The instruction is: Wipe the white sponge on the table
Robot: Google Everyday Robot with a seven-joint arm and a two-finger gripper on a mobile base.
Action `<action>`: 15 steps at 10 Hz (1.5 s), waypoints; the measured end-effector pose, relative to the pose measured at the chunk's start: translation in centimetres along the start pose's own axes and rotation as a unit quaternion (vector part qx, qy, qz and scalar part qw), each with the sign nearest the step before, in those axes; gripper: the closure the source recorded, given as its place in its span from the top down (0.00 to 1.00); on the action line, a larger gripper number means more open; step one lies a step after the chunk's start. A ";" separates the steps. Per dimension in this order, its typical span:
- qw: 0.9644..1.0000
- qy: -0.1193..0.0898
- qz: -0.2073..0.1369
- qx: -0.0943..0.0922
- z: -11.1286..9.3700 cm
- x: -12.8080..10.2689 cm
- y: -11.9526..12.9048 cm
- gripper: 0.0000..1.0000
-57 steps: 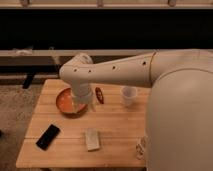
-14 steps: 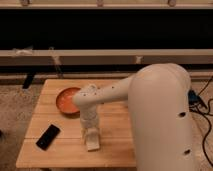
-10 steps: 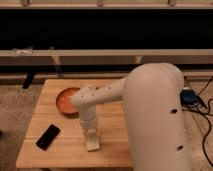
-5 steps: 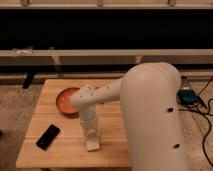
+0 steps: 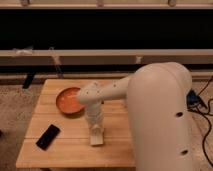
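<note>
The white sponge [image 5: 96, 138] lies on the wooden table [image 5: 60, 150] near the front middle. My gripper [image 5: 95, 127] points straight down from the white arm [image 5: 107, 92] and holds the sponge's far end between its closed fingers. The sponge's near end shows below the gripper.
An orange bowl [image 5: 69, 101] stands at the table's back left, close to the arm. A black phone [image 5: 48, 136] lies at the front left. The arm's large white body [image 5: 162, 120] covers the table's right side. Cables [image 5: 202, 107] lie on the floor at the right.
The arm came down to the sponge. Over the last second the gripper and sponge have shifted slightly toward the table's back.
</note>
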 end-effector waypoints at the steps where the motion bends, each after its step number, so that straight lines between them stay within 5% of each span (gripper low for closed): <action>1: 1.000 -0.011 0.019 -0.002 -0.9 -1.2 -1.3 0.00; 4: 0.997 -0.043 0.058 -0.004 -3.2 -4.3 -4.4 0.00; 9: 0.999 -0.039 0.012 0.004 -1.4 -6.9 0.7 0.00; 15: 0.996 0.001 -0.089 0.012 -0.5 -1.0 6.5 0.00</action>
